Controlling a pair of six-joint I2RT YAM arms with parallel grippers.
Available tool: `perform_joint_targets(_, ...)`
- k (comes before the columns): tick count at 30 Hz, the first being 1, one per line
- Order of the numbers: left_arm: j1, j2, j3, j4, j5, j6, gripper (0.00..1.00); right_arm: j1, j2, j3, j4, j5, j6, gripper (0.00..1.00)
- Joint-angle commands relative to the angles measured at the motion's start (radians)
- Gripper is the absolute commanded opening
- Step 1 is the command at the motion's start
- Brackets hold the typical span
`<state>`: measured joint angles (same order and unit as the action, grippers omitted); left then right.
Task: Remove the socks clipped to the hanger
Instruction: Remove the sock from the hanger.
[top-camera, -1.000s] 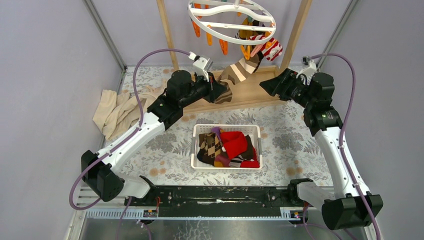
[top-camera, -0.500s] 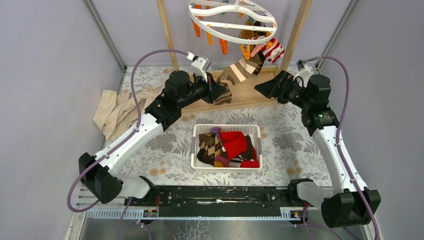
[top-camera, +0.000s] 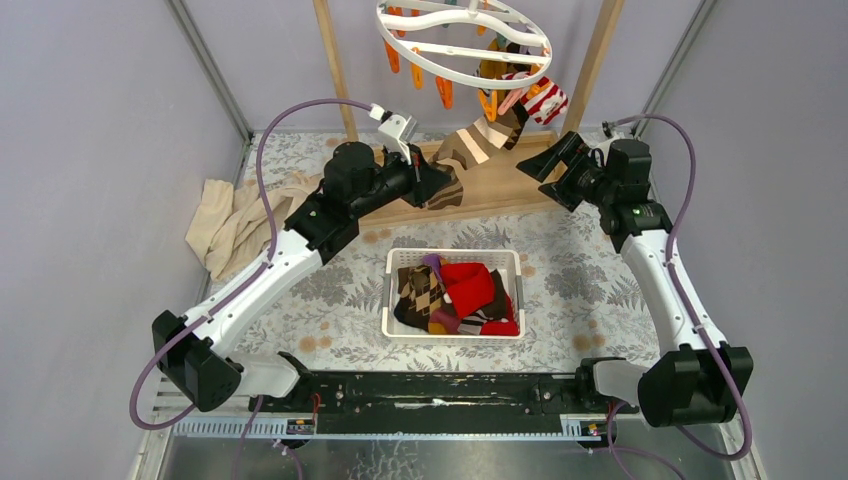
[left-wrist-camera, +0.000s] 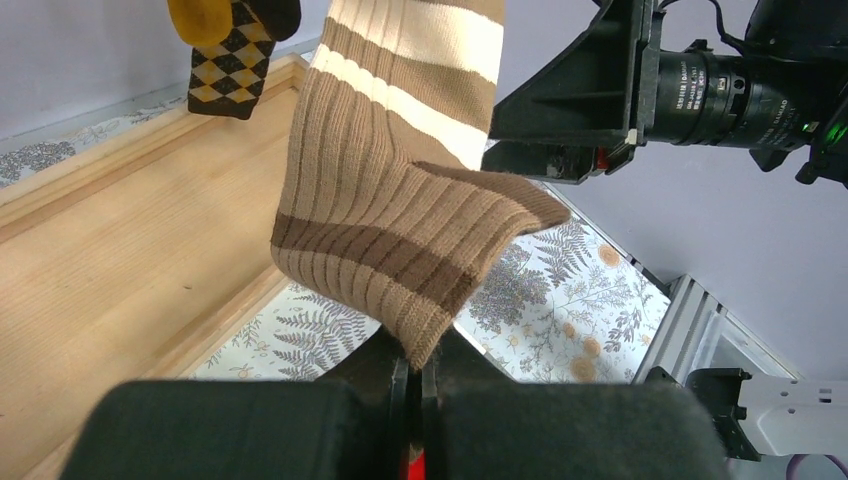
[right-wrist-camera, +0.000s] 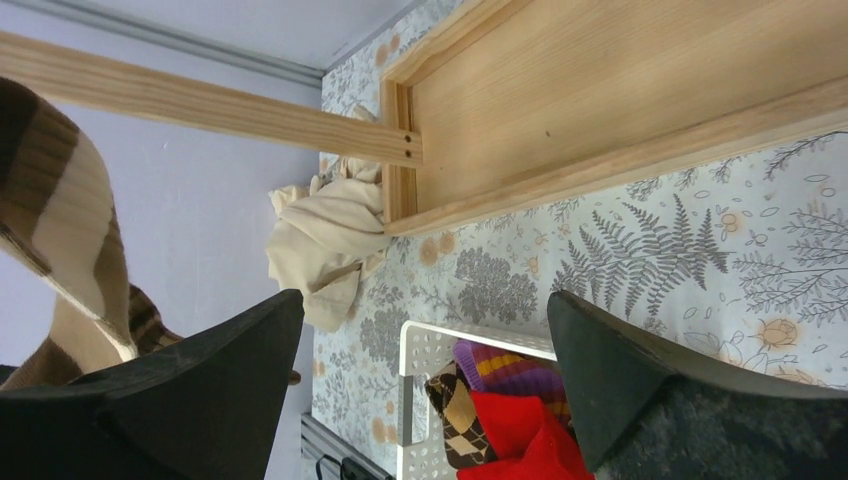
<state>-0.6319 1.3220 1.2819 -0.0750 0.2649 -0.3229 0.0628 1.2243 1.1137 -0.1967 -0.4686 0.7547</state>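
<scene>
Several colourful socks (top-camera: 455, 295) lie in our white plastic basket (top-camera: 452, 256); a few hang clipped on the white round plastic hanger (top-camera: 463, 45). Our left gripper (left-wrist-camera: 420, 365) is clamped on the lower end of a brown-and-cream striped sock (left-wrist-camera: 400, 200) hanging there, and our right gripper (top-camera: 548, 165) gapes empty nearby.

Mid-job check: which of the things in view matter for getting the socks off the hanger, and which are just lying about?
Job:
- white round plastic hanger
- tan-and-cream striped sock hanging from it, pinched by left gripper
- red-and-white striped sock, clipped
- right gripper, open
- white plastic basket of loose socks

Lying about:
- crumpled beige cloth
- wooden rack frame
</scene>
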Motion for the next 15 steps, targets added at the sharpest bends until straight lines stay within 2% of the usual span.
perform_joint_targets(1, 0.010, -0.024, -0.006, 0.017, 0.014, -0.007, 0.00, -0.012, -0.049, 0.027, 0.069, 0.055, 0.021, 1.00)
perform_joint_targets(15, 0.009, -0.026, 0.008, 0.018, 0.037, -0.027, 0.01, -0.014, -0.049, 0.068, 0.105, 0.037, -0.034, 1.00)
